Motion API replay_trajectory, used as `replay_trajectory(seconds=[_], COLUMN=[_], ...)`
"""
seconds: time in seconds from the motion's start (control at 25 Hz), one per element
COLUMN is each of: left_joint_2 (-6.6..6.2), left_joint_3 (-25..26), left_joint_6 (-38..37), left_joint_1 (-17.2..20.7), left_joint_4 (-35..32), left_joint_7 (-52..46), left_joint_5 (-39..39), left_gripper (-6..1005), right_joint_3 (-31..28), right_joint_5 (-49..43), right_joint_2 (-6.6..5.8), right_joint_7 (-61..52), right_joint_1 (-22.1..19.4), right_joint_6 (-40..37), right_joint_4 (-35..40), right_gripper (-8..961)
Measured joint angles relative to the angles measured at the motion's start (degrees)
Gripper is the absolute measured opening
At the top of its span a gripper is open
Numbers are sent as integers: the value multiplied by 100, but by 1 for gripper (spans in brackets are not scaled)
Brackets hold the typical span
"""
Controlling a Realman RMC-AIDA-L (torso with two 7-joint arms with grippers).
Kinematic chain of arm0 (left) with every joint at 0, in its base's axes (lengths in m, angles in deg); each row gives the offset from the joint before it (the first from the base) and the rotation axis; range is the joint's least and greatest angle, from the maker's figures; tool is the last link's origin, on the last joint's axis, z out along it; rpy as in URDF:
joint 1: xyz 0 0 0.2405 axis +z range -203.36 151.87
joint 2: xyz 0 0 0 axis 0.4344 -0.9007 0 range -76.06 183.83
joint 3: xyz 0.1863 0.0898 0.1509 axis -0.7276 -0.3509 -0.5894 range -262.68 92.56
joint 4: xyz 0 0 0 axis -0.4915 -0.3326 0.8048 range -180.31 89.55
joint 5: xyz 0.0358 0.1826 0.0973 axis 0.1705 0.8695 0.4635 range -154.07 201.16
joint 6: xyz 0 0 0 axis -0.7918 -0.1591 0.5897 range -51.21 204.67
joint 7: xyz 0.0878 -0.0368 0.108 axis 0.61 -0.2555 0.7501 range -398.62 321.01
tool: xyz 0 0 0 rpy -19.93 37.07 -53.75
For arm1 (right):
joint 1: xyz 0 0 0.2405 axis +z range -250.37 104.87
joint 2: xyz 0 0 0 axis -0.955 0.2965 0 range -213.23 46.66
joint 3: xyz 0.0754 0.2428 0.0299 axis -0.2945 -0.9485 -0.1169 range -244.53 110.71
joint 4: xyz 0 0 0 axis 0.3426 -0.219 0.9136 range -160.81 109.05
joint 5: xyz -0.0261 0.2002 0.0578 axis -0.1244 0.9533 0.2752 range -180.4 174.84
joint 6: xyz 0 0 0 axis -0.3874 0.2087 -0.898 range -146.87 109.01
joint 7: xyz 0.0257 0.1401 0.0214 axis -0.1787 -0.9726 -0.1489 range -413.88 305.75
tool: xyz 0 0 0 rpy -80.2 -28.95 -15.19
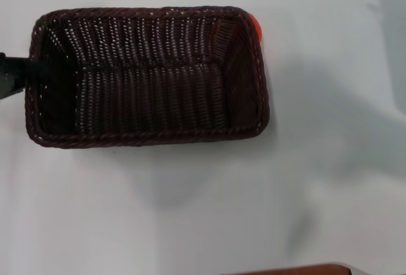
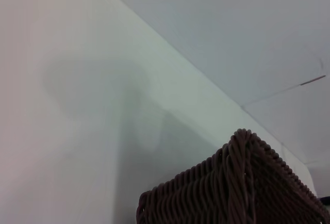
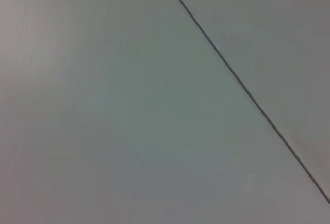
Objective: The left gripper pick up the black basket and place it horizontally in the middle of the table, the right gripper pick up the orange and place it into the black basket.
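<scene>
The black basket (image 1: 149, 75) lies lengthwise, left to right, on the white table (image 1: 330, 161), open side up and with nothing inside it. My left gripper (image 1: 33, 72) comes in from the left edge of the head view and grips the middle of the basket's left rim. The left wrist view shows one woven corner of the basket (image 2: 242, 188) close up. The orange (image 1: 256, 26) peeks out behind the basket's far right corner, outside it and mostly hidden. My right gripper is out of view.
A brown edge (image 1: 298, 268) shows at the bottom of the head view. The right wrist view shows only the pale surface crossed by a thin dark seam (image 3: 242, 87). Bare white table lies to the right of the basket and in front of it.
</scene>
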Motion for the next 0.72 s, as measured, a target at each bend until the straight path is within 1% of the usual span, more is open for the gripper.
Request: replay_trajectory(seconds=[0.32, 0.52, 0.64, 0.72], left_joint_2=[-29, -99, -220, -318], left_joint_3=[4, 11, 40, 112], left_joint_6=[28, -6, -33, -49], left_joint_1=[9, 23, 27, 28], left_joint_4=[-131, -232, -357, -432], left_joint_7=[17, 34, 113, 229], left_joint_5=[23, -5, -7, -17], left_gripper=[188, 367, 431, 473], right_joint_3=[32, 71, 219, 466], right_joint_5=[-2, -38, -45, -54], right_joint_2=[0, 0, -10, -38], right_joint_7=[-1, -1, -1, -1], right_joint_1=[5, 18, 19, 19], right_joint_6=[-12, -16, -18, -19], right_joint_4=[0, 0, 0, -10], right_gripper=[796, 798, 799, 800])
